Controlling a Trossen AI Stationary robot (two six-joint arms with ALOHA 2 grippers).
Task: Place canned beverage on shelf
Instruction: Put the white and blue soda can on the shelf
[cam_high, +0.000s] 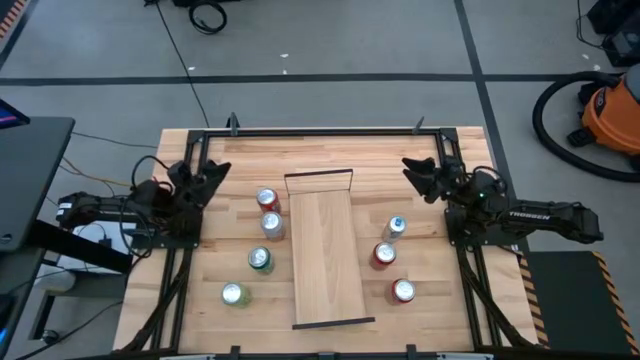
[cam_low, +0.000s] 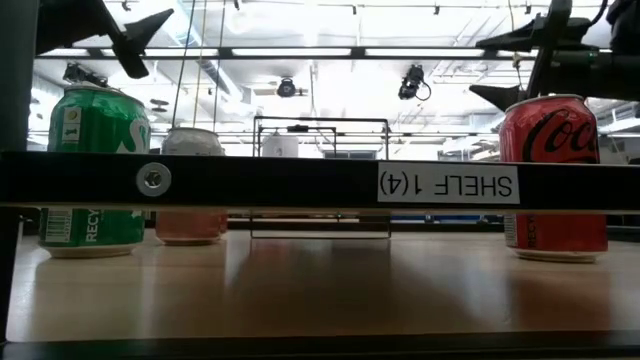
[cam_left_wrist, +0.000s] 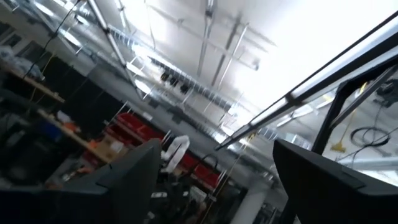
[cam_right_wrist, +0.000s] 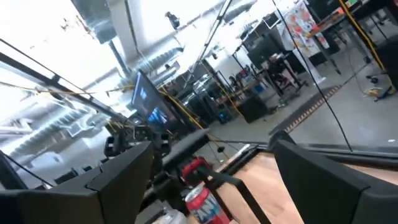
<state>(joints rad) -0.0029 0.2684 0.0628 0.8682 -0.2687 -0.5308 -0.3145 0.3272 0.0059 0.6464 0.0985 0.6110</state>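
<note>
The shelf (cam_high: 325, 255), a long pale-wood board with a black wire rail at its far end (cam_high: 318, 178) and near end (cam_high: 333, 323), lies flat on the slatted table's middle. Several cans stand upright on the table on either side of it: to its left a red can (cam_high: 266, 198), a silver one (cam_high: 271, 224) and two green ones (cam_high: 260, 259) (cam_high: 234, 294); to its right a blue-white one (cam_high: 396, 227) and two red ones (cam_high: 384, 254) (cam_high: 402, 291). My left gripper (cam_high: 212, 172) is open and empty above the table's far left. My right gripper (cam_high: 415, 172) is open and empty above the far right.
A black frame runs along the table's far edge (cam_high: 320, 130) and down both sides. In the low view a black bar with a label (cam_low: 445, 185) crosses in front of a green can (cam_low: 95, 170) and a red can (cam_low: 555, 175). A laptop (cam_high: 30, 180) stands off the left.
</note>
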